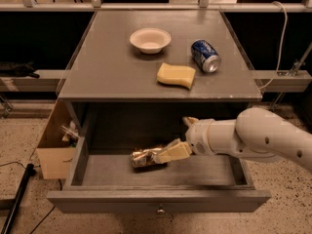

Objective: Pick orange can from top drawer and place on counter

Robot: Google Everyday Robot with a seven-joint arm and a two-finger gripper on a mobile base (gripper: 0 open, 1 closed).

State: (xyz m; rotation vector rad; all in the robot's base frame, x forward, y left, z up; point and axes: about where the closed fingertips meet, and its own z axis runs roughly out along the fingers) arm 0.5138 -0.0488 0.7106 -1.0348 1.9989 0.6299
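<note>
Orange can (145,157): one, lying in drawer (156,201).
Hand (163,155): one, against the can; open, not gripping.
Tabletop (107,67): one bowl (150,39), one sponge (176,75), one blue can (205,56).

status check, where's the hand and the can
Hand open, inside wide grey wooden drawer. Shiny orange-gold can on its side, one finger touching. Nothing between them.

Dim, warm overhead light; counter (107,67) evenly lit, pincer (170,147) inside the shadowed top drawer (122,201) at the glinting orange can (143,158).
</note>
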